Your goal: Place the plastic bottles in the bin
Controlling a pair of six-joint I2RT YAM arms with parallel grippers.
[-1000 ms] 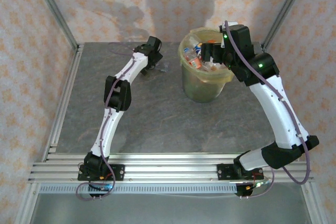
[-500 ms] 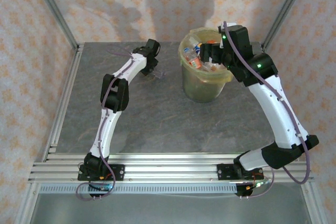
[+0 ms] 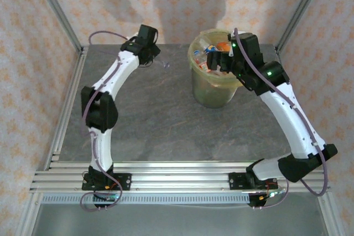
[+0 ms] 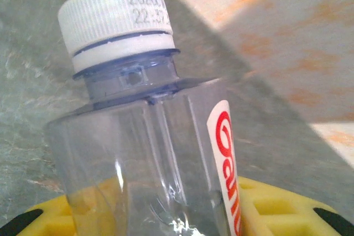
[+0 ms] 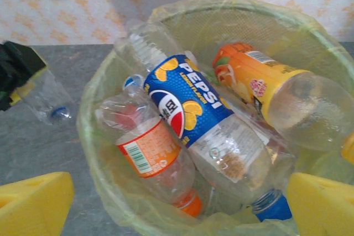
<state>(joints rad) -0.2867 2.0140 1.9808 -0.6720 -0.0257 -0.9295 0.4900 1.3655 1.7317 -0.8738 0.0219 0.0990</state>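
Your left gripper point(image 3: 159, 60) is clamped on a clear white-capped bottle point(image 4: 149, 147) near the far edge of the table point(image 3: 166, 120), left of the bin point(image 3: 194, 67). Your right gripper point(image 5: 177, 205) hangs above the bin with its jaws spread wide, and other bottles point(image 5: 188, 103) lie piled inside.

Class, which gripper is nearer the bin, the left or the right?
Right. The right gripper hangs open over the bin; the left gripper, shut on a clear bottle, is off to its left.
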